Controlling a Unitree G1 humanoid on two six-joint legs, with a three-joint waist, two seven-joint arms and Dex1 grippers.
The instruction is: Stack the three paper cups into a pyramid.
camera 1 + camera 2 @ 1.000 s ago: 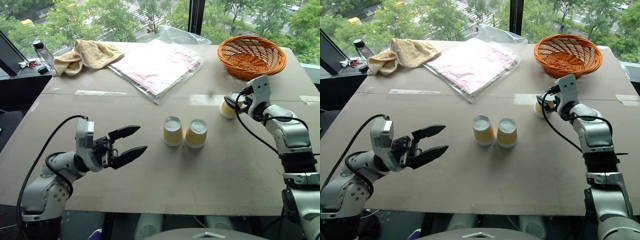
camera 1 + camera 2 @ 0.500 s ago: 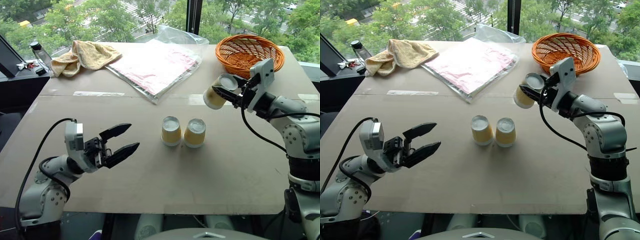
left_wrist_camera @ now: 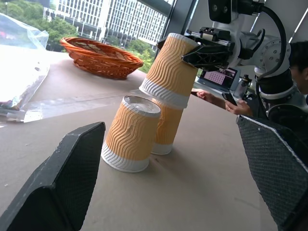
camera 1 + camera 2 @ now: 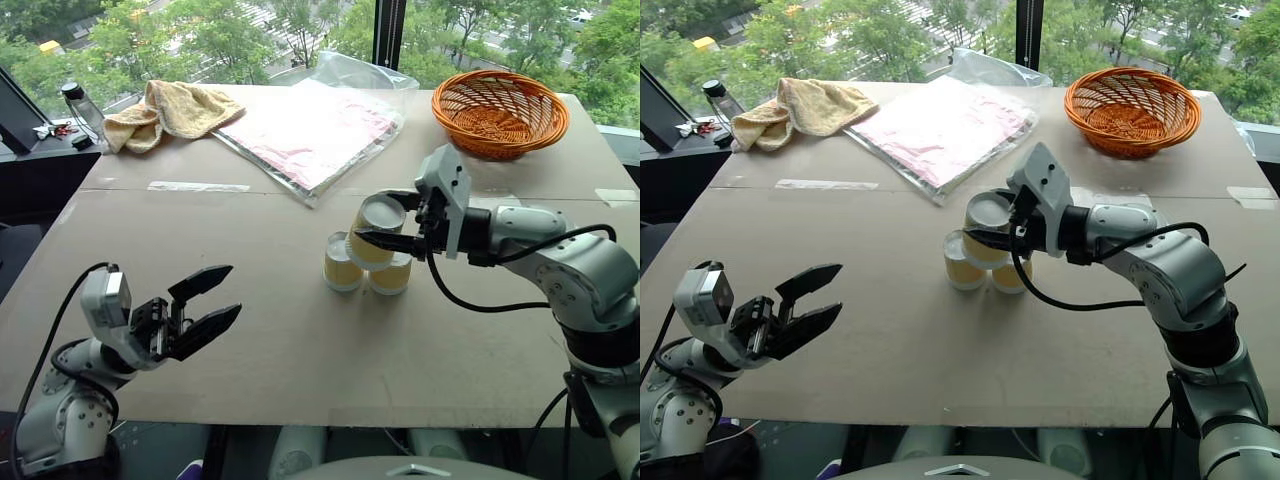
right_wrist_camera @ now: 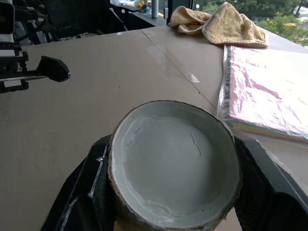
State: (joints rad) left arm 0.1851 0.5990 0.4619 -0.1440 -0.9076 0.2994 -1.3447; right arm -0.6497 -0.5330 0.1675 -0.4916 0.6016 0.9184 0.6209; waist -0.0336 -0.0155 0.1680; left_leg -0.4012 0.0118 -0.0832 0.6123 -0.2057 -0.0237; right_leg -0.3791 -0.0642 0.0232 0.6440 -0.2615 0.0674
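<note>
My right claw (image 4: 385, 228) is clamped on the third paper cup (image 4: 372, 229), upside down and tilted just above the two base cups (image 4: 343, 262) standing inverted side by side on the table (image 4: 300, 340), so it can bridge both. The right arm reaches in level from the right, while my left claw (image 4: 205, 307) hangs well apart near the table's edge, fingers wide apart and holding nothing.

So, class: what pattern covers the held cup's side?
Wavy yellow-tan ribs on the held cup, white band at its rim; clearest in the left wrist view.
</note>
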